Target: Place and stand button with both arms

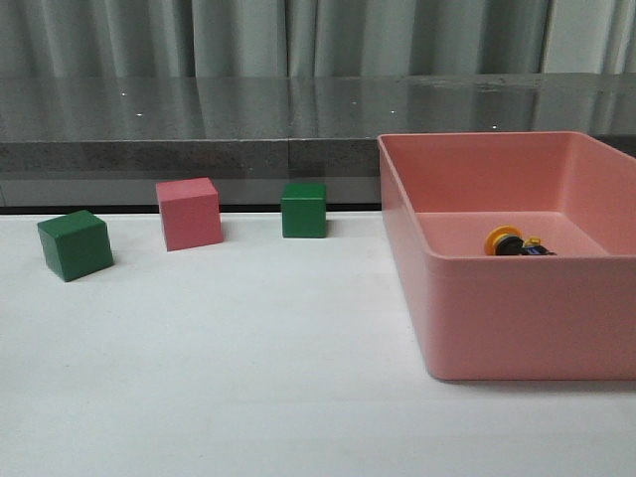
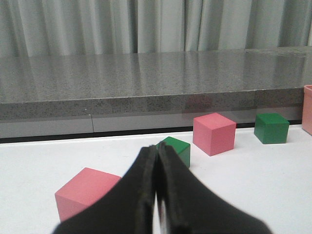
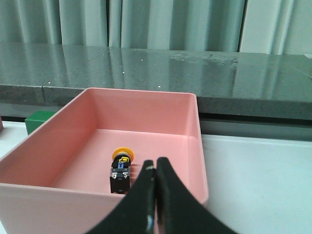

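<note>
The button (image 1: 513, 243), with a yellow cap and a black body, lies on its side on the floor of the pink bin (image 1: 517, 328). It also shows in the right wrist view (image 3: 121, 169), cap pointing away. My right gripper (image 3: 155, 163) is shut and empty, in front of the bin's near wall and just right of the button. My left gripper (image 2: 157, 148) is shut and empty, low over the white table before the cubes. Neither arm shows in the front view.
On the white table (image 1: 248, 378) stand a green cube (image 1: 75, 244), a pink cube (image 1: 189, 213) and a second green cube (image 1: 303, 210). The left wrist view shows another pink cube (image 2: 83, 195) close by. A grey ledge (image 1: 199, 124) runs behind.
</note>
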`<state>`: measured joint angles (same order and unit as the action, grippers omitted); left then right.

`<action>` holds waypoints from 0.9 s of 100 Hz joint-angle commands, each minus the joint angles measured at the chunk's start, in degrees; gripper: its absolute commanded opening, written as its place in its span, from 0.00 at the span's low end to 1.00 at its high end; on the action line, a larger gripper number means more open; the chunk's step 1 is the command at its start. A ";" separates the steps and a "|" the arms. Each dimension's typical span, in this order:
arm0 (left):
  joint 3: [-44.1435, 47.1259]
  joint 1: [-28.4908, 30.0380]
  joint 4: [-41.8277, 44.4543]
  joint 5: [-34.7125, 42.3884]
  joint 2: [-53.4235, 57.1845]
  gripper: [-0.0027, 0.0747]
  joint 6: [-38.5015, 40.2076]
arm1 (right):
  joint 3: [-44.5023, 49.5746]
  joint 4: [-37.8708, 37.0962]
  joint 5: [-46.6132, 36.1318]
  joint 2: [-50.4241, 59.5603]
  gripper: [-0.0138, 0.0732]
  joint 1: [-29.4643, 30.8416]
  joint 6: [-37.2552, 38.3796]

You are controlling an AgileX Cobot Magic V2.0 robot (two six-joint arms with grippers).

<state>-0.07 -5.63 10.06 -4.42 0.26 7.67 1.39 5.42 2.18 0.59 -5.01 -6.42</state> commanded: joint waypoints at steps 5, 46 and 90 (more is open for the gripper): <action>2.64 -0.49 -0.03 5.11 1.73 0.01 0.34 | -0.66 -0.77 -3.91 0.96 0.09 0.29 0.13; 2.64 -0.49 -0.03 5.11 1.73 0.01 0.34 | -0.66 -0.77 -3.91 0.96 0.09 0.29 0.13; 2.64 -0.49 -0.03 5.11 1.73 0.01 0.34 | -19.12 3.04 2.78 -7.10 0.09 0.06 5.86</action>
<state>-0.07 -5.63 10.06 -4.42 0.26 7.67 -9.58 8.30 1.38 -1.44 -5.01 -0.97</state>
